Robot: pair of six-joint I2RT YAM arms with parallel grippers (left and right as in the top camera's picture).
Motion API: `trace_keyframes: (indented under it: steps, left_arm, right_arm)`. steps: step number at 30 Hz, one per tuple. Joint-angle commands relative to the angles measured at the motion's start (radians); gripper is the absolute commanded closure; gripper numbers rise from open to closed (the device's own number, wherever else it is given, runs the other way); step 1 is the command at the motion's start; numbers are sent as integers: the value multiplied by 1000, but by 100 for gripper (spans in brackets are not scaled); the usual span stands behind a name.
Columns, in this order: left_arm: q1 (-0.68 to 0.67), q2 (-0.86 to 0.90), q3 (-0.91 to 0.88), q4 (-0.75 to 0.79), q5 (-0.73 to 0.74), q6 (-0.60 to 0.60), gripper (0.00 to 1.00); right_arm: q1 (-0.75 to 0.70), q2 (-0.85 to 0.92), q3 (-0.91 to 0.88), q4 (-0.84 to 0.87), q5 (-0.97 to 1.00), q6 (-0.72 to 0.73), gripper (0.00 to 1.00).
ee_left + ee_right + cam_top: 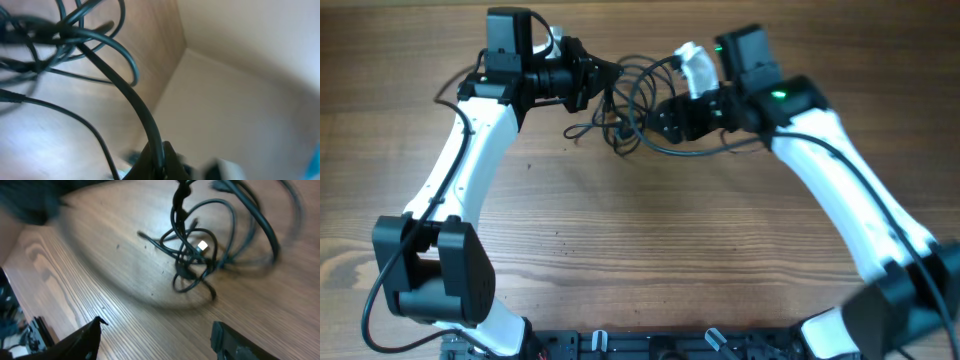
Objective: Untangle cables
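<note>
Hanging over the far middle of the table [640, 250] in the overhead view, the cables [632, 100] are forming one knot between the left gripper [610, 78] and the right gripper [665, 115]. In the left wrist view, the left gripper is clenching one of the cables, which is curving slackly up toward the knot. In the right wrist view, the right gripper is standing spread wide and empty, the cables hanging in the air beyond it. Pulling from here is risking a tighter knot, or dragging all the cables along, since nothing is pinning them down.
</note>
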Motion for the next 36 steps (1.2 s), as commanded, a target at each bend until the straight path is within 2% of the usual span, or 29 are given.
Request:
trace_keyframes:
  steps: [1, 3, 6, 10, 12, 15, 26, 32, 36]
  left_arm:
    - [10, -13, 2, 11, -16, 439, 96]
    - [10, -13, 2, 32, 49, 508, 96]
    - [8, -13, 2, 90, 225, 587, 96]
    - [8, -13, 2, 91, 240, 609, 96]
    - [4, -13, 2, 56, 164, 587, 96]
    - [-29, -13, 2, -56, -77, 510, 96]
    - [-332, 12, 0, -251, -834, 511, 96]
    - [-359, 81, -2, -270, -863, 515, 96]
    - [-358, 139, -2, -215, -863, 541, 96]
  right_arm:
    - [-43, -142, 5, -7, 3, 3, 25]
    - [-63, -167, 5, 3, 7, 3, 23]
    - [-77, -161, 5, 31, 6, 18, 23]
    - [-77, -153, 5, 75, 7, 66, 23]
    - [-77, -142, 5, 78, 6, 97, 23]
    - [-77, -117, 5, 68, 7, 115, 23]
    - [-77, -68, 5, 55, 7, 142, 23]
    - [-77, -68, 5, 50, 7, 141, 23]
    - [-77, -68, 5, 50, 7, 142, 23]
